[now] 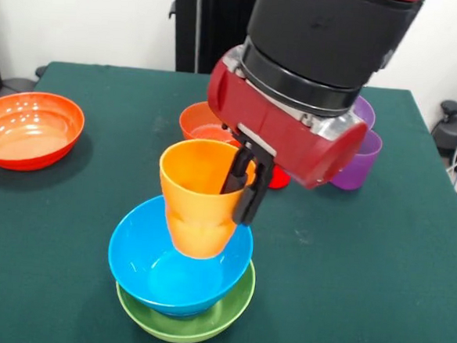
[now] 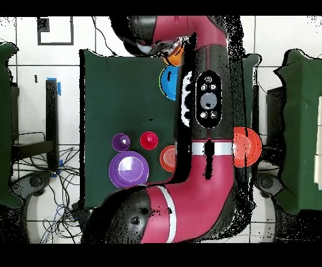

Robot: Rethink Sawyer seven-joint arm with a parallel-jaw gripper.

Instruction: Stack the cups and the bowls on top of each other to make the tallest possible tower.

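Observation:
My gripper point(image 1: 243, 184) is shut on the wall of the orange cup point(image 1: 198, 197), with one finger inside the rim and one outside. The cup is upright and slightly tilted, its base above the light blue bowl point(image 1: 166, 273). That bowl is nested in the lime green bowl point(image 1: 190, 326) at the table's near edge. In the overhead view the orange cup point(image 2: 174, 56) and the light blue bowl point(image 2: 167, 82) peek out beside the arm. The small orange bowl point(image 1: 203, 121) and the red cup point(image 1: 280, 178) are partly hidden behind the gripper. No dark blue bowl shows.
The wide orange-red bowl point(image 1: 29, 128) sits at the left. The purple cup point(image 1: 360, 161) and the purple bowl point(image 1: 364, 110) stand at the back right, behind the wrist. The overhead view shows the purple bowl point(image 2: 129, 170), purple cup point(image 2: 121, 142) and red cup point(image 2: 149, 140).

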